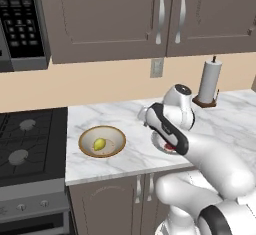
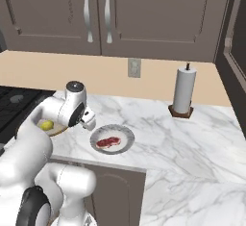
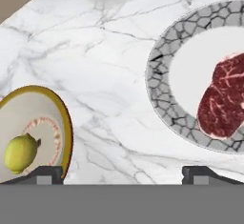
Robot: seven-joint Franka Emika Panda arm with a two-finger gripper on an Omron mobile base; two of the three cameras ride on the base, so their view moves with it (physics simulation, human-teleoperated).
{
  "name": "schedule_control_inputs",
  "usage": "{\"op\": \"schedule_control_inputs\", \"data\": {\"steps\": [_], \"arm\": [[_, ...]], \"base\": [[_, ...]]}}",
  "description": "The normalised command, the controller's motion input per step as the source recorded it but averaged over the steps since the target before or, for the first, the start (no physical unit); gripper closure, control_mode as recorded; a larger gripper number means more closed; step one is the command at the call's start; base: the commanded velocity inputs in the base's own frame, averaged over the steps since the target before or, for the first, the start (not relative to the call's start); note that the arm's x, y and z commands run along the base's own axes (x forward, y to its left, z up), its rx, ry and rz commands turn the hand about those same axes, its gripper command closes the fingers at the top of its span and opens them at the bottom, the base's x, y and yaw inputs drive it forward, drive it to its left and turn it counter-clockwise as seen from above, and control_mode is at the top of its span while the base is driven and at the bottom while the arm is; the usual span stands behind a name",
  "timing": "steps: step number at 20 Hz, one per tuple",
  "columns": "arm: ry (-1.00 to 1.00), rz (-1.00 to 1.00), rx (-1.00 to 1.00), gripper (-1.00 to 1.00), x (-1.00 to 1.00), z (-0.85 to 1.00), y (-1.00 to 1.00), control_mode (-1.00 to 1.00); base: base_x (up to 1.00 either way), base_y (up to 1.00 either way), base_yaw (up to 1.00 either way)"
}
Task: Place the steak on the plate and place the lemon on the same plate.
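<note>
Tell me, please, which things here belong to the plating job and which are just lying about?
Job:
- steak, already on the plate
- lemon, lying in the bowl
- claw, open

Lying about:
- tan bowl
- paper towel roll
- stove
- microwave

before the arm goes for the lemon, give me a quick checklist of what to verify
1. Steak already on the plate: ok, it lies flat inside the rim.
2. Lemon location known: ok, it sits in the tan bowl left of the plate.
3. Gripper empty and open: ok, fingers spread wide, nothing between them.
4. Room left on the plate for the lemon: ok, bare area beside the steak.
5. Gripper lined up over the lemon: not ok, it hangs between bowl and plate.
</note>
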Motion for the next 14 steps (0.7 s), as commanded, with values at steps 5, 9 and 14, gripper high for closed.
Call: {"op": "schedule_control_inputs", "data": {"steps": [5,9,14], "arm": [[0.0,0.3,-0.15,-1.0,0.0,0.0,1.0,-1.0],[0.0,0.23,-0.1,-1.0,0.0,0.0,0.9,-1.0],[-0.01,0.09,0.0,-1.0,0.0,0.03,0.58,-1.0]], "base": [[0.0,0.0,0.0],[0.0,0.0,0.0],[0.0,0.0,0.0]]}}
